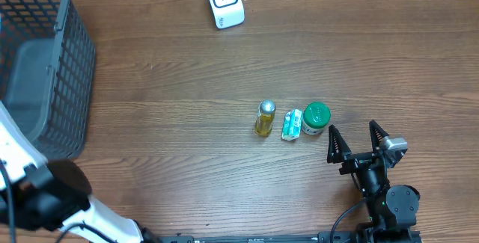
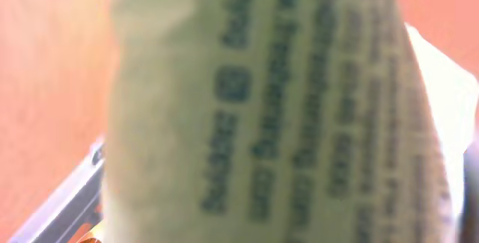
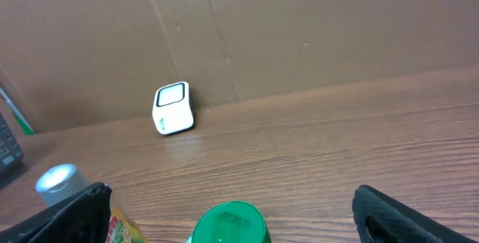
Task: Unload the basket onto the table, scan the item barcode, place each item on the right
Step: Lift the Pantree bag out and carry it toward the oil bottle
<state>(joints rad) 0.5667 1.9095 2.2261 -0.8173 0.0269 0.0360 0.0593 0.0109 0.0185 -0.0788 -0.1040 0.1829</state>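
- Pale green, densely printed packet (image 2: 284, 108) fills the left wrist view. It is blurred and very close to the lens, with its dark print facing the camera. We judge it to be the item to scan, held up at the near left, outside the overhead view.
- The left claw is clamped on it, though the packet hides the fingers.
- At the far centre of the brown wooden table (image 1: 187, 86) stands the white box-shaped scanner (image 1: 224, 2), well apart from the black-and-white left arm (image 1: 45, 191). The barcode would have to face its window.
- Our right claw (image 1: 352, 128) rests at the near right with its jaws wide apart and empty, out of the way.
- A yellow bottle with a silver cap (image 1: 265, 118), a small teal-and-white pack (image 1: 291, 124) and a green-lidded jar (image 1: 316, 118) stand in a row mid-table, right of the likely path.
- Beside the left arm, the dark mesh basket (image 1: 67, 71) at the far left could crowd its swing.
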